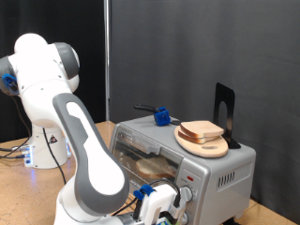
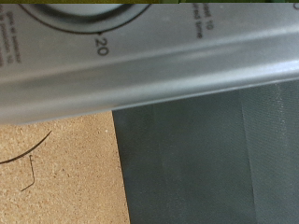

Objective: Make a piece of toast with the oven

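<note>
The gripper (image 1: 161,208) sits low at the front of the oven (image 1: 183,159), close against its control panel at the exterior view's bottom, near the two round knobs (image 1: 198,184); whether its fingers are parted or closed cannot be told, since the exterior view is too small there and the wrist view shows no fingers at all. Only the wrist view gives the close detail: the oven's silver panel (image 2: 149,65) fills its upper part, with the edge of a dial (image 2: 79,11) marked "20", beside a tan board surface (image 2: 56,177) and a dark grey curtain (image 2: 215,159). Only the exterior view shows the two slices of toast (image 1: 202,130), lying on a round wooden plate (image 1: 202,144) on top of the oven, next to a black stand (image 1: 225,112) and a blue-handled tool (image 1: 159,116), well apart from the gripper
</note>
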